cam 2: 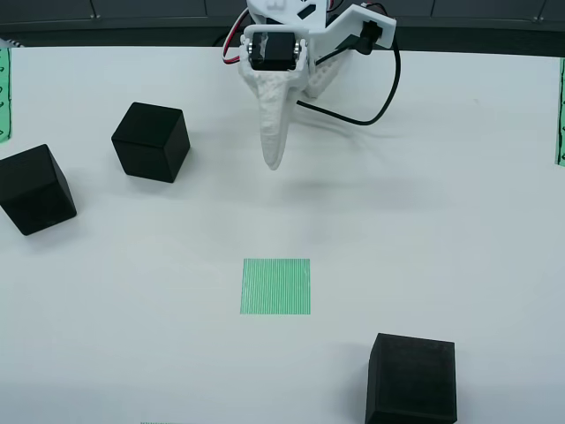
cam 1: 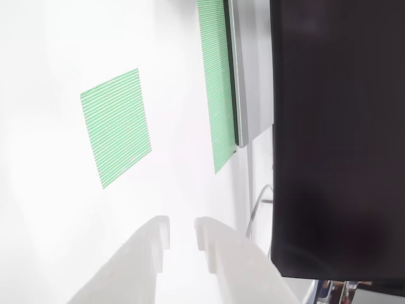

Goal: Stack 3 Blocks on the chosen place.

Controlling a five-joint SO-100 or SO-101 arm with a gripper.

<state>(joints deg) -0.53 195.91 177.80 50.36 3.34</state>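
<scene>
Overhead view shows three black cubes on the white table (cam 2: 459, 177): one cube (cam 2: 151, 141) at the upper left, a second cube (cam 2: 35, 188) near the left edge, a third cube (cam 2: 411, 378) at the bottom right. All three lie apart from the green striped square (cam 2: 276, 286), which is bare — no block is placed yet. The gripper (cam 2: 274, 159) hangs above the table with nothing in it; in the view that rides on the gripper its jaws stand slightly parted, holding nothing. The cubes look rigid, matte and probably light, so they should not slip much — I would grasp one across two opposite flat faces, near the middle.
</scene>
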